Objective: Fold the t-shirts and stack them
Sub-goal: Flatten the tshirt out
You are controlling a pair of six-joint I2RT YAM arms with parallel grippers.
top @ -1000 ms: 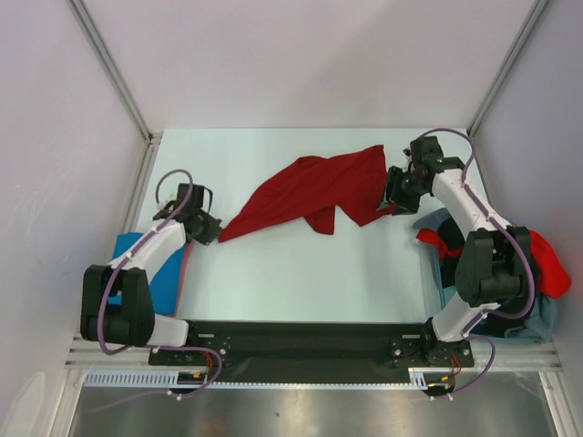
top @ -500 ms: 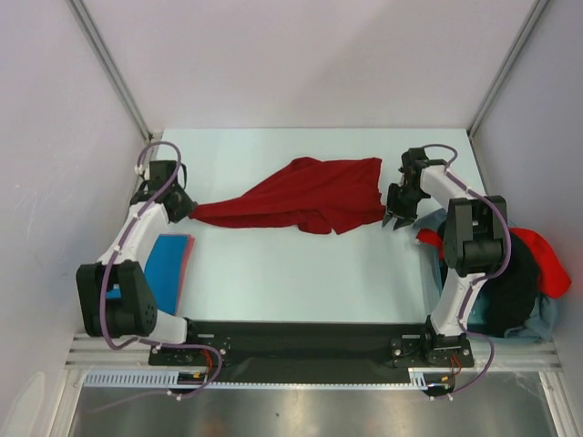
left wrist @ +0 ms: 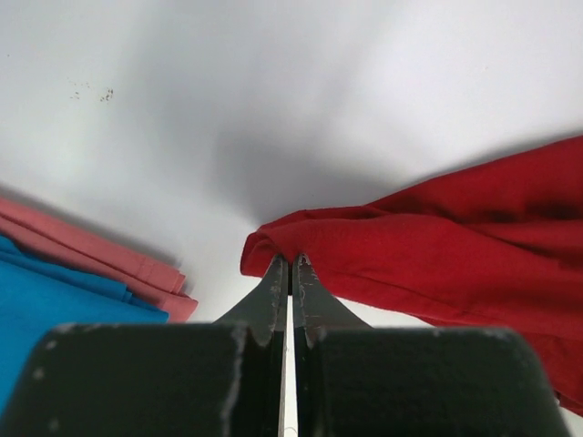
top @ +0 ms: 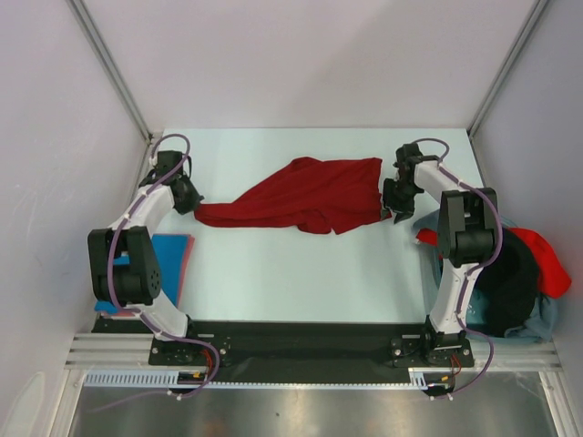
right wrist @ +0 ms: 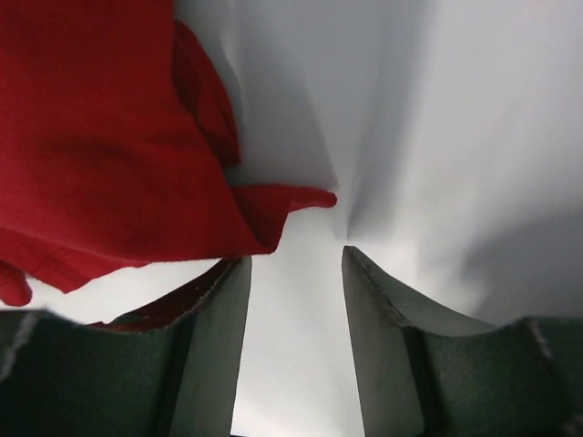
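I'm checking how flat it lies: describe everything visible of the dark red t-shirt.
The dark red t-shirt is soft plain cloth, lying rumpled and stretched sideways across the far middle of the table. The left gripper is shut on its left tip; the open right gripper sits at its right edge, holding nothing.

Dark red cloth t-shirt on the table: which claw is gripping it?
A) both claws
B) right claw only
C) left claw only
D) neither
C: the left claw is shut on a bunched edge of the dark red cloth t-shirt, while the right claw is open beside the shirt, with only the white table showing between its fingers.
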